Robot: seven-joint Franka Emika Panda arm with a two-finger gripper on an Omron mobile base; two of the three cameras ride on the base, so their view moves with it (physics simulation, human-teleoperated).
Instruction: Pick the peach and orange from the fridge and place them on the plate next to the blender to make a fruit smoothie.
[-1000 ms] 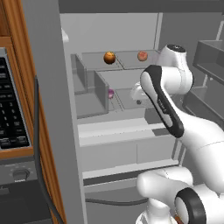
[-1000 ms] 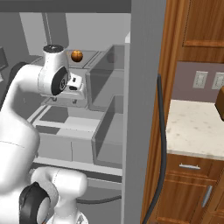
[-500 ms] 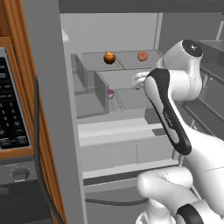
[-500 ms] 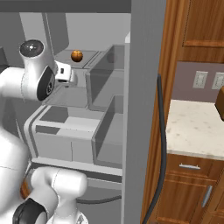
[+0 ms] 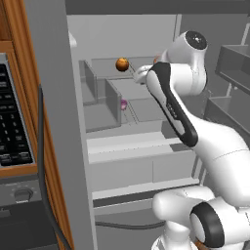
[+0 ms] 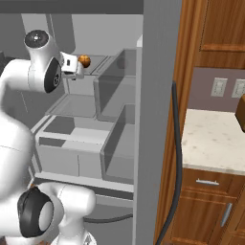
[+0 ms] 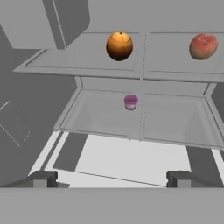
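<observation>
1. Gripper (image 7: 111,178) is spread wide with nothing between the tips, held inside the fridge (image 5: 146,161).
2. Orange (image 7: 119,45), a smooth round ball, sits on the upper shelf near its front edge.
3. Peach (image 7: 203,46), blushed and paler, sits on the same shelf, well apart from it.
4. Small pink cup (image 7: 131,102) stands on the translucent shelf below.

In the hand view, orange (image 7: 119,45) left of peach (image 7: 203,46) on 1 shelf — small cup (image 7: 131,101) on the shelf below.
</observation>
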